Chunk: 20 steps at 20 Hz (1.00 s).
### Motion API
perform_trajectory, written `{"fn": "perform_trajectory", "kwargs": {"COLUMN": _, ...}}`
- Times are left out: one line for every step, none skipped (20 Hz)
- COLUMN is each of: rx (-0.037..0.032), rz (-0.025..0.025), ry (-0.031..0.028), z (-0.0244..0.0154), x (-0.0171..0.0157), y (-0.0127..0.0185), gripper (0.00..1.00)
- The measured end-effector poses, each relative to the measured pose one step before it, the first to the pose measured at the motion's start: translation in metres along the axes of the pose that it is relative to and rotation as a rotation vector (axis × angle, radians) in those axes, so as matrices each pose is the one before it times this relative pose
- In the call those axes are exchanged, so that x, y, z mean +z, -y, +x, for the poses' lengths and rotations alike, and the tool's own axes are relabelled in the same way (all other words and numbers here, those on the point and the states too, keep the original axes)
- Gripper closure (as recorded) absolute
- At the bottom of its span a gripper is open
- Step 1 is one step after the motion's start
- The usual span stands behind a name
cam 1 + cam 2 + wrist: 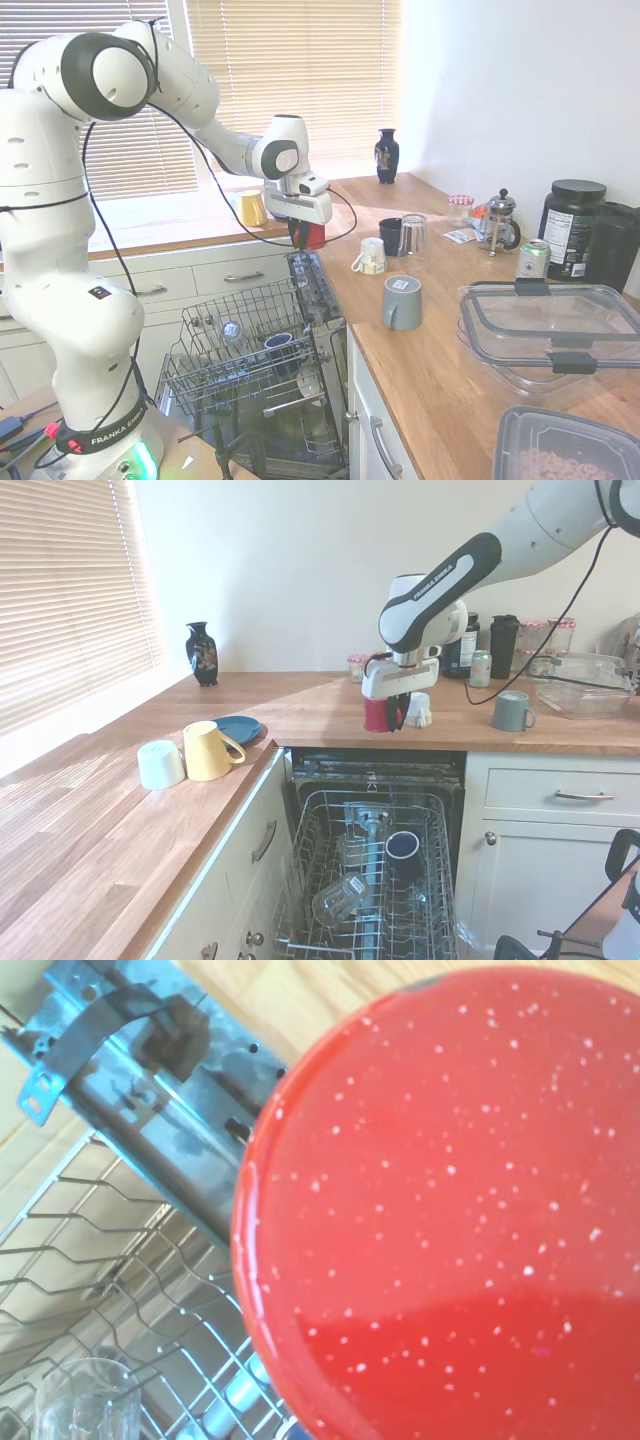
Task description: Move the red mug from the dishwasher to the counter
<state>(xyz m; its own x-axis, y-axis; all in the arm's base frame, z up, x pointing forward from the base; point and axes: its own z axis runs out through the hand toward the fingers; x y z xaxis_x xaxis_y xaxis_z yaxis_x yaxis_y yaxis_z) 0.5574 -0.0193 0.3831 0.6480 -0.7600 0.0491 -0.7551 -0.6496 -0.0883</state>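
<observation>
**Red mug held over the counter edge above the open dishwasher**

- Gripper (388,712): closed around the red mug (378,715). The fingers grip the mug from above. In the first exterior view the gripper (308,232) hangs at the corner of the counter (440,340) with the mug (312,236) beneath it.
- Red mug: at the front edge of the counter (300,705), directly above the dishwasher opening. Whether its base touches the wood cannot be told. In the wrist view its red speckled surface (450,1220) fills most of the frame.
- Dishwasher (375,770): open, wire rack (370,880) pulled out. On the rack: a dark blue cup (403,847) and a clear glass (338,900) lying on its side. Same rack (245,345) and dark blue cup (279,341) appear in the first exterior view.
- Counter, window side: a yellow mug (210,750) upside down, a pale cup (160,764) just beside it, a blue plate (238,728) behind them, a dark vase (201,654) near the wall.
- Counter, other arm: a grey mug (402,301) upside down, a white cup (369,256) upside down, a black mug (391,236) next to a clear glass (413,233), a French press (499,220), a drink can (532,260), a large black tub (571,228), a clear lidded box (550,335).
</observation>
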Motion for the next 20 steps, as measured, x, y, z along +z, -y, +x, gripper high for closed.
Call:
{"fn": "perform_trajectory", "kwargs": {"rx": 0.00527, "rz": -0.00879, "ry": 0.01115, "z": 0.00743, "x": 0.00529, "y": 0.00441, "gripper": 1.00}}
{"fn": "perform_trajectory", "kwargs": {"rx": 0.00548, "rz": -0.00902, "ry": 0.01080, "z": 0.00797, "x": 0.00574, "y": 0.00450, "gripper": 1.00}}
{"fn": "perform_trajectory", "kwargs": {"rx": 0.00507, "rz": -0.00856, "ry": 0.01141, "z": 0.00837, "x": 0.00512, "y": 0.00394, "gripper": 1.00}}
{"fn": "perform_trajectory", "kwargs": {"rx": 0.00213, "rz": -0.00696, "ry": 0.00738, "z": 0.00891, "x": 0.00358, "y": 0.00338, "gripper": 1.00}}
{"fn": "perform_trajectory", "kwargs": {"rx": 0.00286, "rz": -0.00766, "ry": 0.00499, "z": 0.00880, "x": 0.00300, "y": 0.00257, "gripper": 1.00}}
{"fn": "perform_trajectory", "kwargs": {"rx": 0.00273, "rz": -0.00712, "ry": 0.00435, "z": 0.00890, "x": 0.00249, "y": 0.00184, "gripper": 1.00}}
{"fn": "perform_trajectory", "kwargs": {"rx": 0.00233, "rz": -0.00636, "ry": 0.00374, "z": 0.00851, "x": 0.00146, "y": 0.00141, "gripper": 1.00}}
{"fn": "perform_trajectory", "kwargs": {"rx": 0.00171, "rz": -0.00550, "ry": 0.00249, "z": 0.00848, "x": 0.00077, "y": 0.00125, "gripper": 1.00}}
{"fn": "perform_trajectory", "kwargs": {"rx": 0.00186, "rz": -0.00547, "ry": 0.00182, "z": 0.00843, "x": 0.00066, "y": 0.00082, "gripper": 1.00}}
{"fn": "perform_trajectory", "kwargs": {"rx": 0.00268, "rz": -0.00526, "ry": 0.00197, "z": 0.00699, "x": 0.00054, "y": 0.00081, "gripper": 1.00}}
{"fn": "perform_trajectory", "kwargs": {"rx": 0.00370, "rz": -0.00360, "ry": 0.00037, "z": 0.00572, "x": 0.00074, "y": 0.00119, "gripper": 1.00}}
{"fn": "perform_trajectory", "kwargs": {"rx": 0.00318, "rz": -0.00477, "ry": 0.00232, "z": 0.00488, "x": 0.00090, "y": 0.00123, "gripper": 1.00}}
{"fn": "perform_trajectory", "kwargs": {"rx": 0.00063, "rz": -0.00316, "ry": -0.00030, "z": 0.00425, "x": 0.00029, "y": 0.00132, "gripper": 1.00}}
{"fn": "perform_trajectory", "kwargs": {"rx": 0.00004, "rz": -0.00362, "ry": 0.00108, "z": 0.00295, "x": 0.00121, "y": 0.00120, "gripper": 1.00}}
{"fn": "perform_trajectory", "kwargs": {"rx": 0.00025, "rz": -0.00417, "ry": 0.00274, "z": 0.00196, "x": 0.00167, "y": 0.00117, "gripper": 0.00}}
{"fn": "perform_trajectory", "kwargs": {"rx": -0.00023, "rz": -0.00321, "ry": 0.00239, "z": 0.00086, "x": 0.00250, "y": 0.00103, "gripper": 0.00}}
{"fn": "perform_trajectory", "kwargs": {"rx": 0.00031, "rz": -0.00377, "ry": 0.00334, "z": -0.00022, "x": 0.00284, "y": 0.00039, "gripper": 0.00}}
{"fn": "perform_trajectory", "kwargs": {"rx": -0.00024, "rz": -0.00330, "ry": 0.00293, "z": -0.00051, "x": 0.00240, "y": 0.00051, "gripper": 0.00}}
{"fn": "perform_trajectory", "kwargs": {"rx": -0.00137, "rz": -0.00180, "ry": 0.00148, "z": -0.00067, "x": 0.00134, "y": 0.00057, "gripper": 0.00}}
{"fn": "perform_trajectory", "kwargs": {"rx": -0.00124, "rz": -0.00120, "ry": 0.00106, "z": -0.00084, "x": 0.00083, "y": 0.00038, "gripper": 0.00}}
